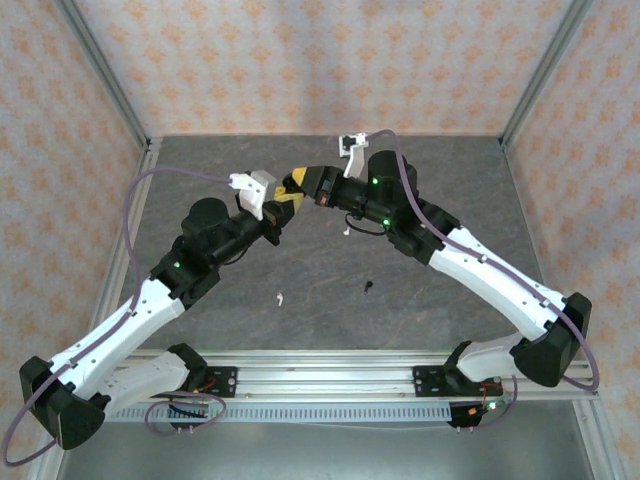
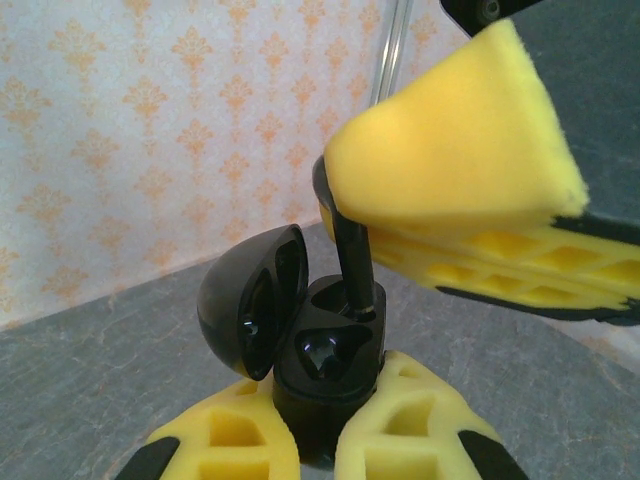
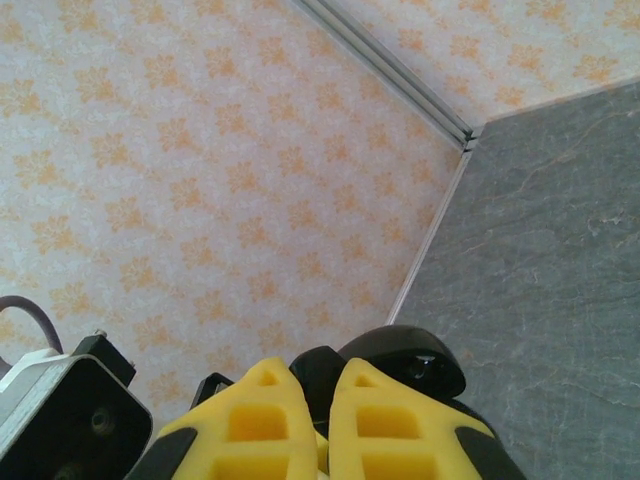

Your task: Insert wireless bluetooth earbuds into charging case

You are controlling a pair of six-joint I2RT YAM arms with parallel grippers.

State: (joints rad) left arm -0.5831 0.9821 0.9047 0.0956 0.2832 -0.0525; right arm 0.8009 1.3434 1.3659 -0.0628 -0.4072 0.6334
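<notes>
Two yellow-fingered grippers meet: the left gripper (image 2: 315, 435) is pressed tight around the black charging case (image 2: 330, 365), its lid (image 2: 250, 300) swung open toward 9 o'clock. From 1 o'clock above it, the right gripper (image 2: 335, 195) pinches a black earbud (image 2: 352, 262), whose stem tip touches the open case.

hidden by the two hands
left wrist view: the head of the black earbud (image 2: 356, 272) sits behind the foam pad of the right hand (image 2: 340, 205); the lower body of the charging case (image 2: 330, 362) is buried between the fingers of the left hand (image 2: 322, 420), themselves cut by the bottom edge. right wrist view: that hand's fingers cover most of the case. from above, the case is lost where the hands meet, and the loose white bud (image 1: 280, 297) and loose black bud (image 1: 368, 287) on the tabletop (image 1: 320, 330) are too small to read.
</notes>
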